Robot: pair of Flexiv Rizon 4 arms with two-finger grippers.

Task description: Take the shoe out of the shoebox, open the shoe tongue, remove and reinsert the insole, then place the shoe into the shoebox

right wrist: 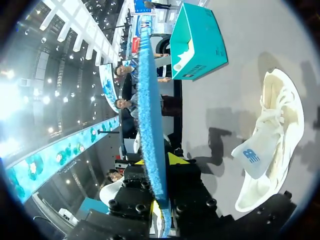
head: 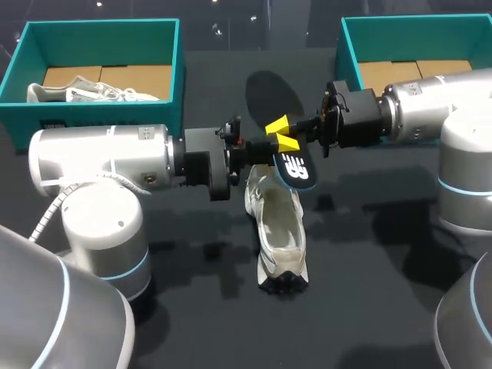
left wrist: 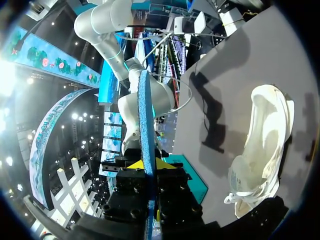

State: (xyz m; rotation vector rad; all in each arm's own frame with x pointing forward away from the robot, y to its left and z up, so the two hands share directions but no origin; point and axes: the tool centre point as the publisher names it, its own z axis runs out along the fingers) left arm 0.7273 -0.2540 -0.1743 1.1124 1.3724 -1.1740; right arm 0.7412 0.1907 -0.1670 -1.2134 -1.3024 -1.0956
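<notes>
**Both tools pinch the insole above the shoe**

Head view: the left tool (head: 287,144) and the right tool (head: 277,126) meet over the middle of the counter (head: 369,307), their yellow tips close together. Both are clamped on the middle of the dark insole (head: 298,171), which hangs in the air above the toe end of the white shoe (head: 280,238). The shoe lies on the counter, outside both boxes, with its toe pointing away from the robot. The left box (head: 100,24) stands at the far left corner with a second shoe (head: 84,94) inside it. The right box (head: 415,21) stands at the far right.

Left wrist view: the insole (left wrist: 145,125) shows edge-on as a thin blue strip. It runs straight ahead from between the fingers of the left tool (left wrist: 149,164), with a yellow tip pressed against each face. The shoe (left wrist: 265,145) lies on the counter beside and below the tool, clear of it.

Right wrist view: the insole (right wrist: 150,115) is again edge-on, pinched from both sides by the right tool (right wrist: 157,161). The shoe (right wrist: 280,125) lies beside the tool, and the left box (right wrist: 200,40) stands farther ahead.
</notes>
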